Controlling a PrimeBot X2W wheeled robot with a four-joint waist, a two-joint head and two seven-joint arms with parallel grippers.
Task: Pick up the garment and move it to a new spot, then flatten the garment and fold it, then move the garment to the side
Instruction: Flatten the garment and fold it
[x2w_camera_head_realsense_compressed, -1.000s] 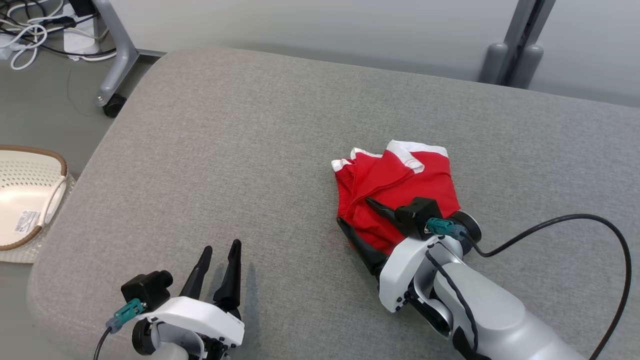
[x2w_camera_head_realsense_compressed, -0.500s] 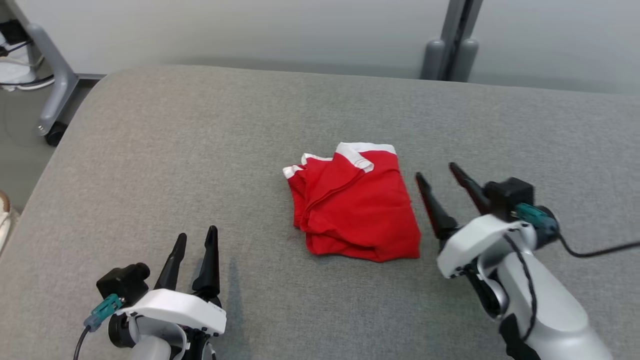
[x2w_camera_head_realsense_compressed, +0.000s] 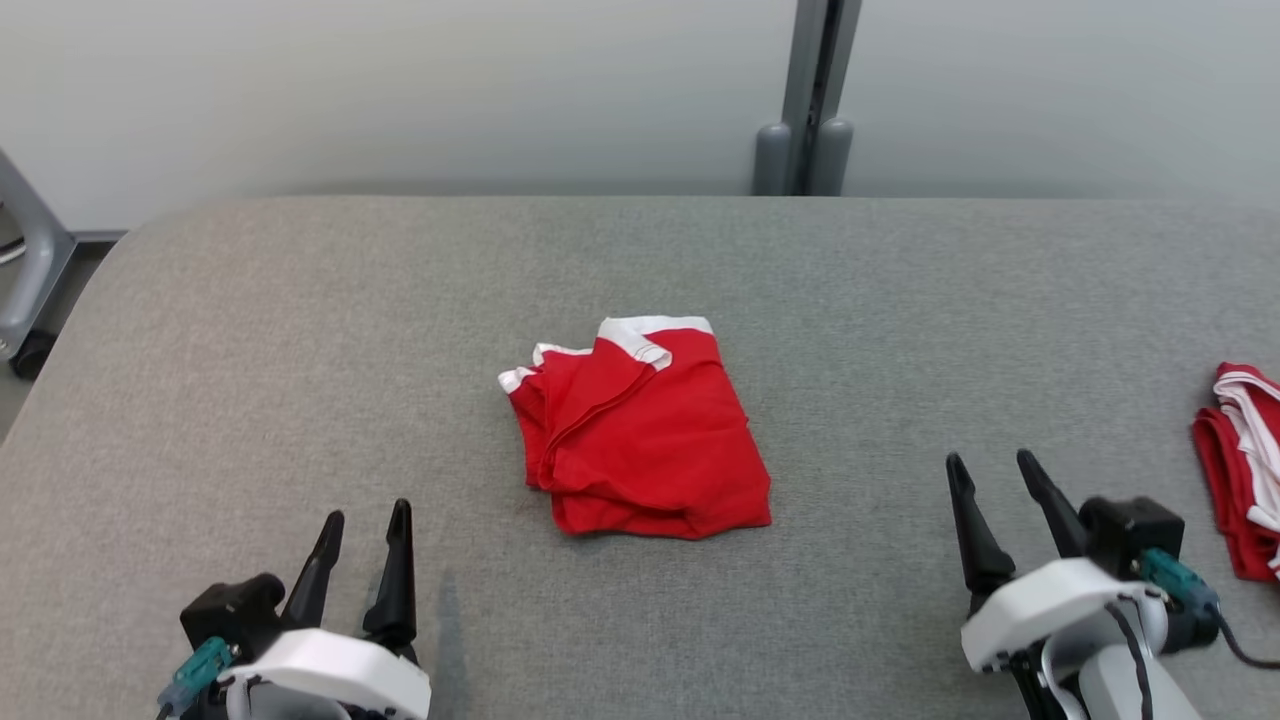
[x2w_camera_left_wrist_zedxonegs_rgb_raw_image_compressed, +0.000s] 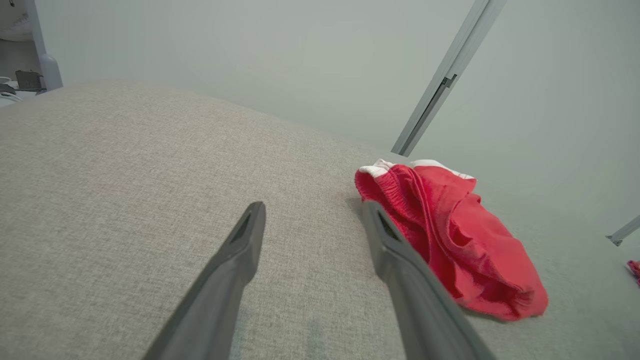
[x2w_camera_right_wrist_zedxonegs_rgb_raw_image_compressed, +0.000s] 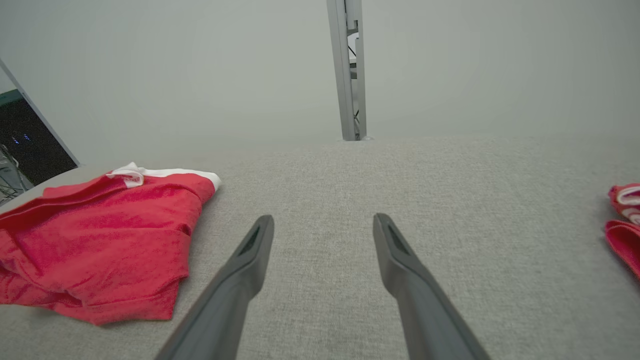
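Two grippers empty, folded red shorts (x2w_camera_head_realsense_compressed: 650, 440) lying mid-bench (x2w_camera_head_realsense_compressed: 300, 330); the move-aside step looks pending.
Left gripper (x2w_camera_head_realsense_compressed: 368, 510) and right gripper (x2w_camera_head_realsense_compressed: 990, 458) sit low at the near edge, fingers spread, holding nothing, both well apart from the shorts. Risk: pinching only the loose top layer near the white waistband could peel the fold open when dragged across the grey fabric cover. Second red-and-white garment (x2w_camera_head_realsense_compressed: 1240, 470) lies at the far right edge, so parking there could mix the two. Both garments lie straight on the bench, not in any container.
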